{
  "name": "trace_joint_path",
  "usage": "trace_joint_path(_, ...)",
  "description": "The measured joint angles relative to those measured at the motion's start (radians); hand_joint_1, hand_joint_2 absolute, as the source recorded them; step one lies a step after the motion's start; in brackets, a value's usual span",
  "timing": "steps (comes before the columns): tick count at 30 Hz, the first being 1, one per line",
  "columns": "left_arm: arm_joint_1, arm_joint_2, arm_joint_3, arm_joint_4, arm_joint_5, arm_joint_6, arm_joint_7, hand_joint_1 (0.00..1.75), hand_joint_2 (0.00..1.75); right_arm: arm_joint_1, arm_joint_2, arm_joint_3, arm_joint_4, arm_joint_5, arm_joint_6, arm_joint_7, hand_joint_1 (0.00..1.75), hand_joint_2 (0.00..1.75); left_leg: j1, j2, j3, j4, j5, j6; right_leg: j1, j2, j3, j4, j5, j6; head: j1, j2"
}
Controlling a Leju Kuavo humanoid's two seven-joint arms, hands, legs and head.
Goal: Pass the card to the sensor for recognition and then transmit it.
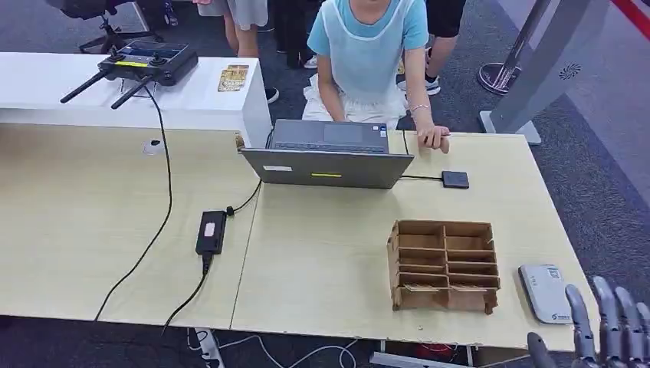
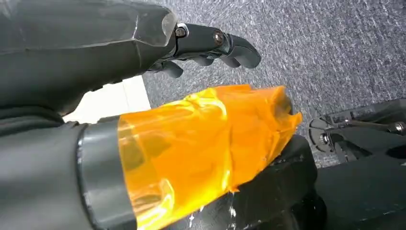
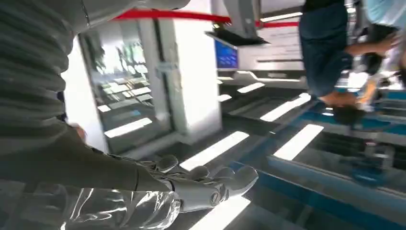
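A brown wooden rack [image 1: 443, 264] with several slots stands on the pale table [image 1: 322, 253], right of centre. I cannot tell whether a card lies in its slots. A flat white device [image 1: 545, 292] lies by the table's right front corner. A small black square pad [image 1: 455, 179] is wired to the grey laptop [image 1: 329, 157]. My right hand [image 1: 605, 326] rises just off that corner with fingers spread and nothing in it; in the right wrist view the right hand [image 3: 201, 184] is likewise empty. My left hand [image 2: 201, 96] hangs over grey carpet, its orange-wrapped thumb [image 2: 206, 143] apart from the fingers [image 2: 215, 43], holding nothing.
A person [image 1: 368, 54] sits behind the laptop with a hand [image 1: 434, 136] on the table's far edge. A black power brick [image 1: 211, 231] and cables lie left of centre. On a white counter [image 1: 46, 84] at the back left sit a controller [image 1: 149, 61] and two gold cards [image 1: 233, 77].
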Motion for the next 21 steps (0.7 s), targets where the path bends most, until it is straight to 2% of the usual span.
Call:
trace_joint_path(1, -0.001, 0.0, 0.0, 0.0, -0.003, -0.002, 0.0, 0.0, 0.0, 0.003, -0.006, -0.011, 0.001, 0.002, 0.002, -0.043, 0.0, 1.75, 0.0, 0.0, 0.0, 0.0, 0.0, 0.0, 0.0, 0.0, 0.0, 0.0, 0.0, 0.0, 0.0, 0.0)
trace_joint_path(3, -0.001, 0.0, 0.0, 0.0, -0.01, -0.004, 0.0, 0.0, 0.0, 0.002, -0.02, -0.019, 0.006, 0.002, 0.014, -0.053, 0.0, 1.75, 0.0, 0.0, 0.0, 0.0, 0.0, 0.0, 0.0, 0.0, 0.0, 0.0, 0.0, 0.0, 0.0, 0.0)
trace_joint_path(8, -0.002, 0.0, 0.0, 0.0, -0.016, -0.01, 0.0, 0.0, 0.0, -0.001, -0.068, -0.024, 0.017, 0.002, 0.04, -0.021, 0.0, 1.75, 0.0, 0.0, 0.0, 0.0, 0.0, 0.0, 0.001, 0.0, 0.0, 0.0, 0.0, 0.0, 0.0, 0.0)
trace_joint_path(11, -0.002, 0.0, 0.0, 0.0, -0.025, -0.012, 0.0, 0.0, 0.0, -0.006, -0.119, -0.006, 0.022, 0.002, 0.078, 0.084, 0.0, 1.75, 0.0, 0.0, -0.001, 0.0, 0.0, 0.0, 0.001, 0.0, 0.001, 0.001, 0.0, 0.0, 0.0, 0.0)
trace_joint_path(17, -0.002, 0.0, 0.0, 0.0, -0.027, -0.012, 0.0, 0.0, 0.0, -0.006, -0.128, -0.002, 0.023, 0.002, 0.083, 0.102, 0.0, 1.75, 0.0, 0.001, -0.001, 0.0, 0.0, 0.0, 0.001, 0.0, 0.001, 0.001, 0.0, 0.0, 0.0, 0.0)
trace_joint_path(18, -0.003, 0.0, 0.0, 0.0, -0.034, -0.013, 0.0, 0.0, 0.0, -0.013, -0.167, 0.023, 0.025, 0.002, 0.102, 0.176, 0.0, 1.75, 0.0, 0.001, -0.001, 0.0, 0.0, 0.0, 0.0, 0.001, 0.001, 0.001, 0.0, 0.0, 0.0, 0.0)
trace_joint_path(19, -0.003, 0.0, 0.0, 0.0, -0.035, -0.013, 0.0, 0.0, 0.0, -0.014, -0.175, 0.028, 0.026, 0.002, 0.106, 0.19, 0.0, 1.75, 0.0, 0.001, -0.001, 0.0, 0.0, 0.0, 0.0, 0.001, 0.001, 0.001, 0.0, 0.0, 0.0, 0.0)
trace_joint_path(20, -0.003, 0.0, 0.0, 0.0, -0.04, -0.014, 0.0, 0.0, 0.0, -0.024, -0.216, 0.062, 0.029, 0.002, 0.123, 0.265, 0.0, 1.75, 0.0, 0.002, 0.0, 0.0, 0.0, 0.0, 0.0, 0.001, 0.001, 0.001, 0.0, 0.0, 0.0, 0.0)
trace_joint_path(21, -0.005, 0.0, -0.001, 0.0, -0.053, -0.017, 0.0, 0.0, 0.0, -0.056, -0.311, 0.158, 0.04, -0.006, 0.166, 0.424, 0.0, 1.75, 0.0, 0.002, 0.0, 0.0, 0.0, 0.0, 0.0, 0.002, 0.001, 0.0, 0.001, 0.001, 0.0, 0.0)
